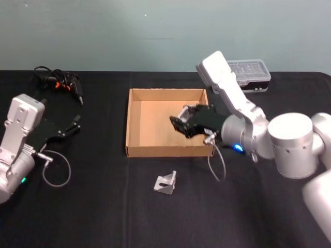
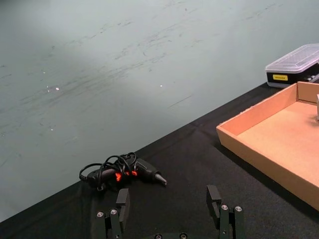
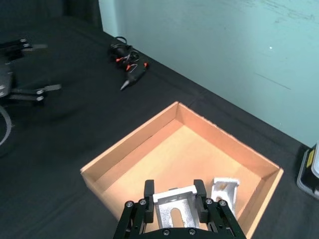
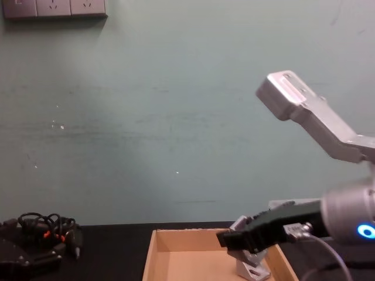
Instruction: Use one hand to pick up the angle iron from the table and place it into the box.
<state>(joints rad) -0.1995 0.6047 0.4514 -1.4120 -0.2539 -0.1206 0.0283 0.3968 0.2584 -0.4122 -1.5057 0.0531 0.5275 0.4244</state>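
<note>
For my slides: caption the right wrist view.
Right gripper holding an angle iron over the box; a second angle iron lies inside.

The black table [image 1: 103, 222] spans the frame; on it the cardboard box [image 1: 165, 151] sits at centre, an angle iron [image 1: 166, 183] just below it, a clear-lidded case [image 1: 252, 74] upper right, a corded tool [image 1: 61, 82] upper left

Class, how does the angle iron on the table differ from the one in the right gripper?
Place: the table angle iron lies outside the box, the held angle iron hangs over it. State: the table one is free, the held one is clamped in the right gripper. Both are silvery.
</note>
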